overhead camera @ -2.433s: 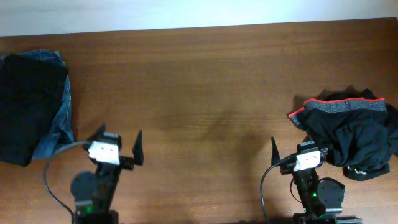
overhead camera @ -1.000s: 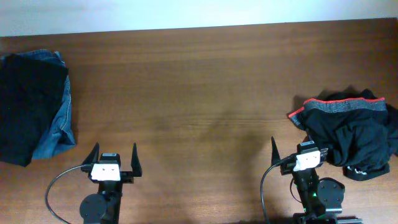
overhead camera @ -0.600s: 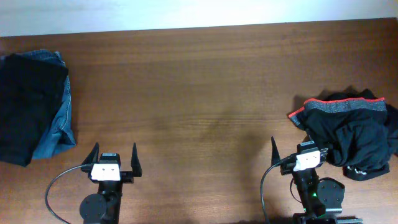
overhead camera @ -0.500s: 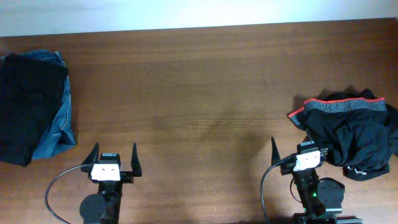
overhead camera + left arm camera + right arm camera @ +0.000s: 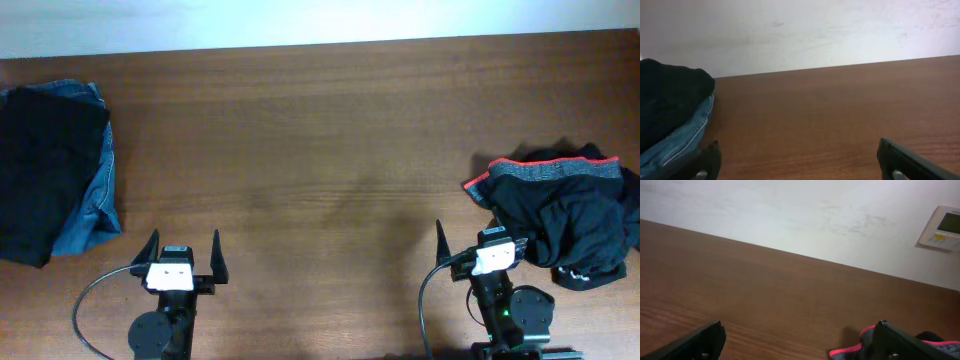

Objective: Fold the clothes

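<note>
My left fingers (image 5: 216,260) have pulled back to rest, both pairs wide and empty: black trousers (image 5: 45,170) lie folded far left, so the crumpled garment (image 5: 575,225) beside my right fingers (image 5: 440,250) is probably next.

No text can be read; markings on the wall panel (image 5: 941,227) are too small

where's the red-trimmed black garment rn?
In the overhead view the garment lies crumpled at the right edge of the table, right beside the right gripper; its red trim also shows bottom right in the right wrist view.
</note>
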